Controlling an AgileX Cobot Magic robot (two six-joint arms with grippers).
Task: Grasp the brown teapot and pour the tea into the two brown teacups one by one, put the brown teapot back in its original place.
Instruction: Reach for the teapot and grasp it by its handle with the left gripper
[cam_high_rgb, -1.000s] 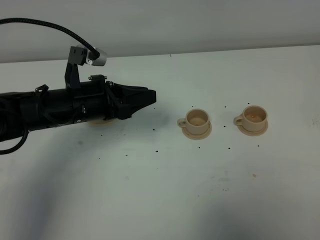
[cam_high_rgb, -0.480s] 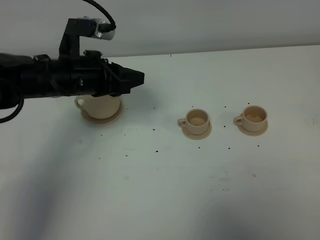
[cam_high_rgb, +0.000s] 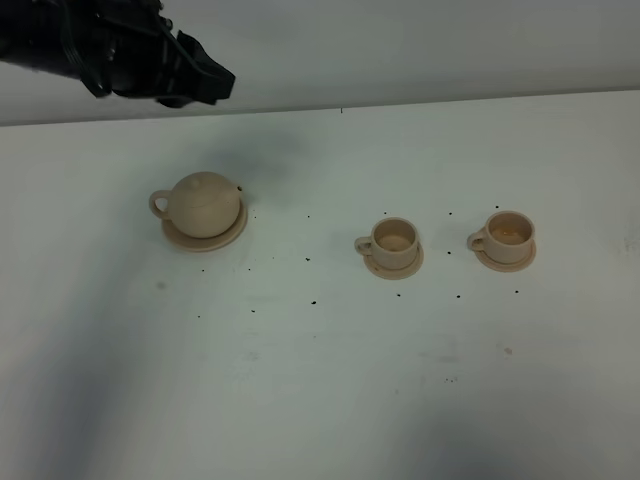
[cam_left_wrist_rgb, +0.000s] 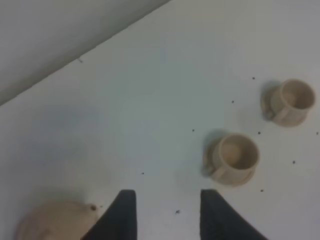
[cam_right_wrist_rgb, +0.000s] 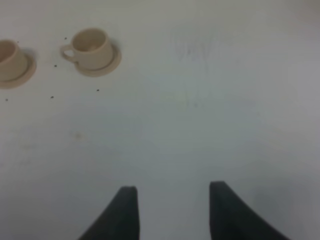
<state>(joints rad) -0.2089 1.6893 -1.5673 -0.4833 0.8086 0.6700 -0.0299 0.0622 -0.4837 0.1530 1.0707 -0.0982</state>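
Both jaws gape empty; dropping low, the upper-left black left gripper (cam_high_rgb: 220, 84) could clip the squat beige ceramic teapot (cam_high_rgb: 203, 203).

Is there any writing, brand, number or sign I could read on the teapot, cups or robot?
None: no readable text anywhere. The brown teapot, the two brown teacups and the left gripper show no markings; the table carries only dark specks.

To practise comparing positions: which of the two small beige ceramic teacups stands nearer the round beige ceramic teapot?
The left beige teacup in the high view; it stands between the round beige teapot and the other teacup.
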